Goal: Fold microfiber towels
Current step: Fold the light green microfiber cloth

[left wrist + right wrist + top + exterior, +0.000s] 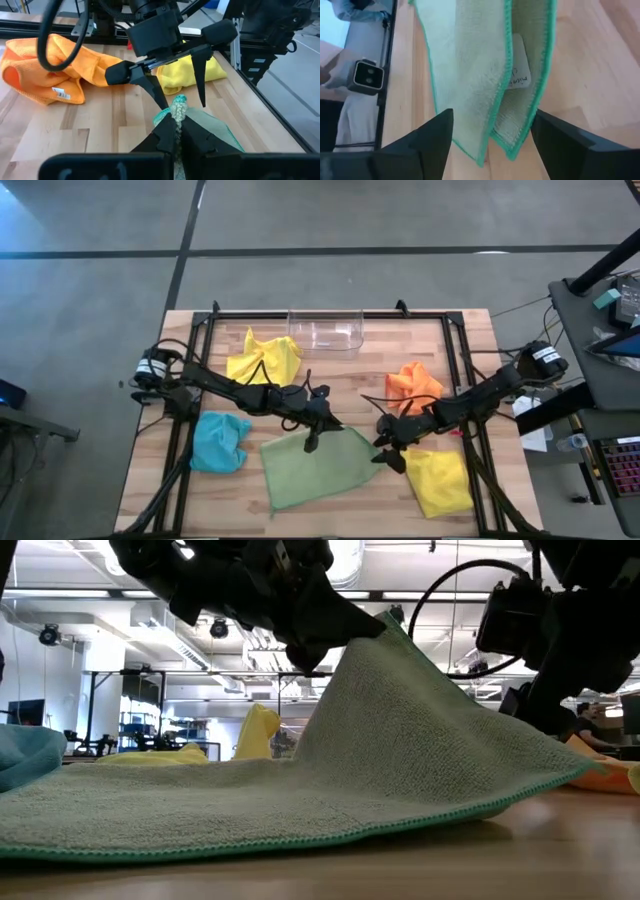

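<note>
Pale green towel corner pinched by left pincer, right pincer spread beside it

The left arm reaches in from the table's nine o'clock edge toward the middle, its gripper pointing mostly sideways with the two dark fingers pressed together, pinching a corner of the pale green towel and holding it lifted. The right arm comes in from three o'clock, bent low (wrist angled toward the table's centre), its gripper spread wide, one finger to each side of the towel's edge.
</note>
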Robot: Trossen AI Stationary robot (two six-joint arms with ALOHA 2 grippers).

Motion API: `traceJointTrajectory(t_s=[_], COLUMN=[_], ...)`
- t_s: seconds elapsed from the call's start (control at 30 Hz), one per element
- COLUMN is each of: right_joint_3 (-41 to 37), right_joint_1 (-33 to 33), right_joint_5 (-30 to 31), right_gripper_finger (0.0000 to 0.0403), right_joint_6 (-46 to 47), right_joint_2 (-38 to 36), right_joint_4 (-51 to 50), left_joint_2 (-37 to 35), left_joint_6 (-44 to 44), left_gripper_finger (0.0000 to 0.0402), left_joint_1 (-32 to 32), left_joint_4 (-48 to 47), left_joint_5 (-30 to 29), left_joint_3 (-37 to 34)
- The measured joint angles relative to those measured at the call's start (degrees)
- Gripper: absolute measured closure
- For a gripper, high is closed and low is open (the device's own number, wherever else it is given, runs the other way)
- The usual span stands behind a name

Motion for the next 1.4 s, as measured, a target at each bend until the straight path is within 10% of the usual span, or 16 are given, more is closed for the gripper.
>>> traceJointTrajectory(t_s=[0.63, 1.4], right_joint_3=[0.10, 9.83], right_joint_1=[1.25, 0.97], right_joint_5=[4.78, 26.26], right_gripper_finger=[0.0384, 0.0394], right_joint_6=[-6.21, -9.80], right_joint_2=[0.34, -18.05], right_joint_4=[0.81, -31.62], left_joint_2=[-4.52, -13.37], left_joint_6=[0.52, 1.44], left_gripper_finger=[0.0401, 0.0401], left_joint_1=[0.15, 1.58], left_joint_4=[-5.47, -17.98], left_joint_5=[-0.76, -14.08], left_joint_3=[0.04, -0.63])
